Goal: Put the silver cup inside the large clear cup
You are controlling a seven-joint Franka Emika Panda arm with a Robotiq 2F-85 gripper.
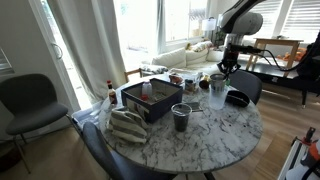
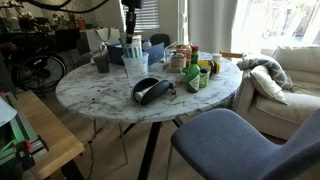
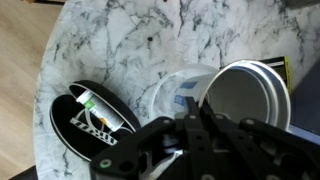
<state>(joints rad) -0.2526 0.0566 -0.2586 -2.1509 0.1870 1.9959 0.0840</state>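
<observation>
Marble lies bare across the near half of the round table (image 2: 95,97). In the wrist view we see more open stone beyond the cups, out to the curved edge where the wood floor (image 3: 25,60) begins. Closer in, room is tight. The open black glasses case sits just beside the large clear cup (image 3: 178,97), between it and the table edge, and in an exterior view a dark blue box (image 1: 150,100) stands off the cup's other side. A dark grey tumbler (image 1: 181,116) stands well apart from them. We find bottles (image 2: 195,72) with coloured labels past the case and a strip of black-and-white marks inside the case, but no writing is large enough to read. The gripper (image 3: 195,122) hangs over the large clear cup in both exterior views. As far as the wrist view shows, its fingers pinch the near wall of the silver cup (image 3: 248,98), which sits off to one side of them. We see that cup looming larger than the clear one, its rim overlapping the clear rim, so its upper part stands above it, its lower end inside. Its mouth faces up and its long axis runs close to vertical.
</observation>
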